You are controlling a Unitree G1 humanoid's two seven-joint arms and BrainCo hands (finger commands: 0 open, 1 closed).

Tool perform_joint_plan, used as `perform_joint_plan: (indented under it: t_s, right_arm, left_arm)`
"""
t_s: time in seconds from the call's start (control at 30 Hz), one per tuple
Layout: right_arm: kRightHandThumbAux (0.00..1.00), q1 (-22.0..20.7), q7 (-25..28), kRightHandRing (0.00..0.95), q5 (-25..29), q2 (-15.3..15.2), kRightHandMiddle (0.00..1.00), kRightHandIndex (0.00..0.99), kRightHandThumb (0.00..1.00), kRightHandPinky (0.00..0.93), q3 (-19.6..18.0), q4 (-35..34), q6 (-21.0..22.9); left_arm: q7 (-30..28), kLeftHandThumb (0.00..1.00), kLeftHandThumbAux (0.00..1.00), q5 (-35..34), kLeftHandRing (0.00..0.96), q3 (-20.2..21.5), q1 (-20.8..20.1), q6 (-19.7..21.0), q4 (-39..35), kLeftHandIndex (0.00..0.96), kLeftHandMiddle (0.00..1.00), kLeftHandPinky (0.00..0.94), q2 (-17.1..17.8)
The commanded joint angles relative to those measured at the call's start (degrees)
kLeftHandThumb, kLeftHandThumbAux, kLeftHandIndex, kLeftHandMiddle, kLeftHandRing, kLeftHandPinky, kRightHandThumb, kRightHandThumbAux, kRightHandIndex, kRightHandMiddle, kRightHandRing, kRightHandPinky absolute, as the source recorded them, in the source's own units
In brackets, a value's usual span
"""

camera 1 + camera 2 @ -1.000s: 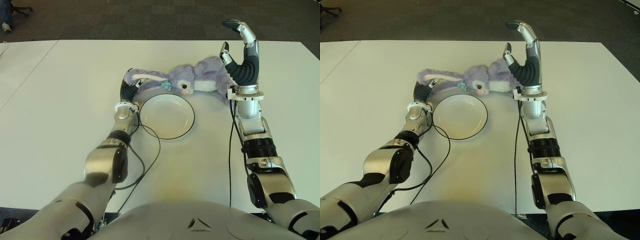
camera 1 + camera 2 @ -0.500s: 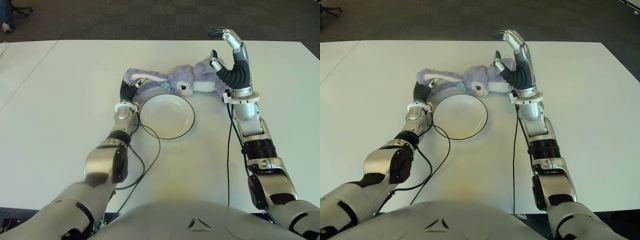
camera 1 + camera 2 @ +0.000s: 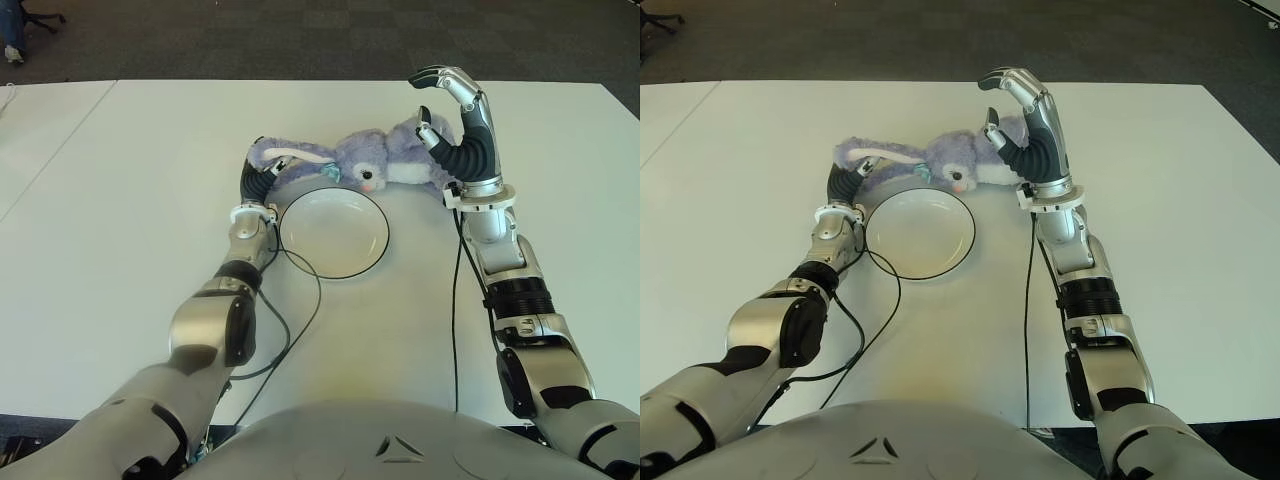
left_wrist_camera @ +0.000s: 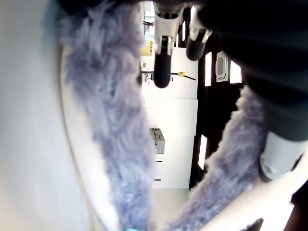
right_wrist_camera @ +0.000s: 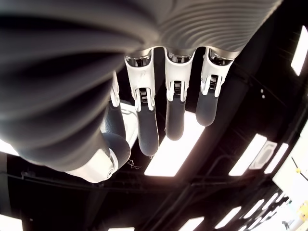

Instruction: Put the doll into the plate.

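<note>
The doll (image 3: 385,160), a purple plush rabbit, lies on its side on the white table (image 3: 120,220) just behind the plate. The plate (image 3: 335,240) is white with a dark rim and holds nothing. My left hand (image 3: 266,170) is at the plate's far left edge, its fingers open around the doll's long ear (image 3: 300,153); purple fur (image 4: 113,120) fills the left wrist view. My right hand (image 3: 432,95) is raised over the doll's body at its right end, fingers (image 5: 147,125) spread, slightly curled, holding nothing.
Black cables run from both wrists across the table, one (image 3: 305,300) looping by the plate's near rim, one (image 3: 456,300) along the right forearm. The table's far edge meets dark carpet (image 3: 250,40). A seam (image 3: 60,150) joins another table on the left.
My right hand has swung left and come down over the doll's body, its fingers curling forward. The left hand, the doll and the plate have stayed put.
</note>
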Motion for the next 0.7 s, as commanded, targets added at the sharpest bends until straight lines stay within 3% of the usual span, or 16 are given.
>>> perform_joint_plan:
  t_s: [0.03, 0.33, 0.4, 0.43, 0.47, 0.5, 0.53, 0.63, 0.7]
  right_arm:
    - [0.724, -0.5, -0.5, 0.882, -0.7, -0.3, 0.872, 0.437, 0.694, 0.873, 0.4, 1.1, -0.8]
    - [0.724, -1.7, 0.4, 0.844, -1.0, -0.7, 0.850, 0.437, 0.693, 0.819, 1.6, 2.8, -1.9]
    - [0.728, -2.5, 3.1, 0.779, 0.5, -1.4, 0.767, 0.430, 0.682, 0.771, 2.7, 4.1, -2.6]
    - [0.731, -3.0, 4.4, 0.347, 1.3, -1.8, 0.361, 0.413, 0.671, 0.363, 3.3, 4.7, -2.9]
    - [0.731, -4.4, 6.6, 0.273, 2.2, -3.1, 0.292, 0.411, 0.669, 0.292, 3.9, 7.1, -3.5]
    - [0.574, -5.5, 8.0, 0.068, 2.7, -4.1, 0.086, 0.126, 0.200, 0.072, 4.2, 8.9, -4.0]
    - [0.536, -6.2, 8.9, 0.016, 3.1, -4.7, 0.033, 0.054, 0.075, 0.018, 4.4, 10.1, -4.5]
    - [0.471, -7.9, 10.6, 0.000, 2.9, -7.2, 0.001, 0.008, 0.031, 0.000, 4.3, 12.8, -5.8]
    - [0.427, -8.1, 11.0, 0.000, 2.1, -7.9, 0.000, 0.000, 0.054, 0.000, 4.5, 12.9, -6.0]
  left_arm:
    - [-0.1, 0.000, 0.630, 0.1, 0.214, 0.0, 7.1, 5.6, 5.2, 0.105, 0.205, 0.215, -2.2]
    - [0.2, 0.000, 0.623, 0.1, 0.223, -0.1, 7.1, 6.3, 5.3, 0.105, 0.213, 0.228, -2.0]
    - [0.3, 0.000, 0.623, 0.1, 0.228, -0.1, 7.0, 6.6, 5.3, 0.103, 0.217, 0.232, -2.0]
    - [0.3, 0.000, 0.625, 0.1, 0.230, -0.1, 7.0, 6.7, 5.3, 0.101, 0.219, 0.233, -1.9]
    - [0.4, 0.000, 0.626, 0.1, 0.230, 0.0, 6.9, 6.8, 5.3, 0.101, 0.220, 0.233, -1.9]
    - [0.4, 0.000, 0.638, 0.1, 0.232, 0.0, 6.9, 6.8, 5.3, 0.099, 0.222, 0.228, -1.9]
    - [0.3, 0.000, 0.641, 0.1, 0.232, 0.0, 6.9, 6.8, 5.3, 0.098, 0.223, 0.226, -2.0]
    - [0.4, 0.000, 0.642, 0.0, 0.227, 0.0, 6.9, 6.7, 5.3, 0.098, 0.222, 0.207, -2.0]
    - [0.6, 0.000, 0.647, 0.0, 0.228, 0.1, 6.9, 6.8, 5.3, 0.103, 0.225, 0.221, -2.0]
